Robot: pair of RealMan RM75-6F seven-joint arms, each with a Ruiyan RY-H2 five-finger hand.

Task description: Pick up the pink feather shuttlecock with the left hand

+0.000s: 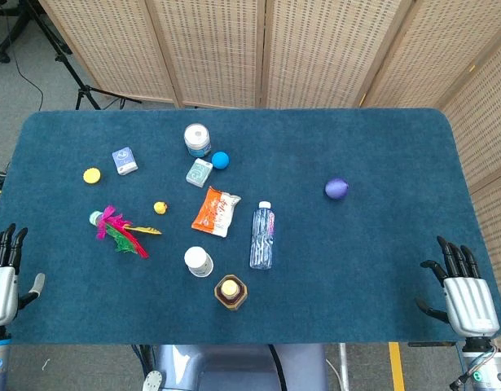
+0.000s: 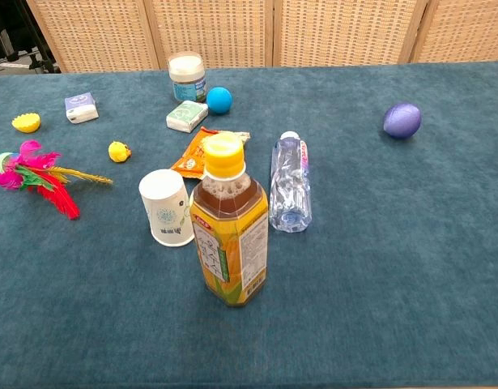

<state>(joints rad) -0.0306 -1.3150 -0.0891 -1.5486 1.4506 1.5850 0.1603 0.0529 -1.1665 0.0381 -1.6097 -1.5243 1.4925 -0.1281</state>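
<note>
The pink feather shuttlecock lies on its side on the left part of the blue table, with pink, red, green and yellow feathers fanning to the right; the chest view shows the shuttlecock at the far left. My left hand hovers over the table's left front edge, fingers straight and apart, holding nothing, well left of and nearer than the shuttlecock. My right hand hovers over the right front edge, fingers spread and empty. Neither hand shows in the chest view.
Near the shuttlecock are a small yellow duck and a yellow disc. A white cup, tea bottle, water bottle, orange snack packet, blue ball, jar, two small boxes and a purple egg lie around.
</note>
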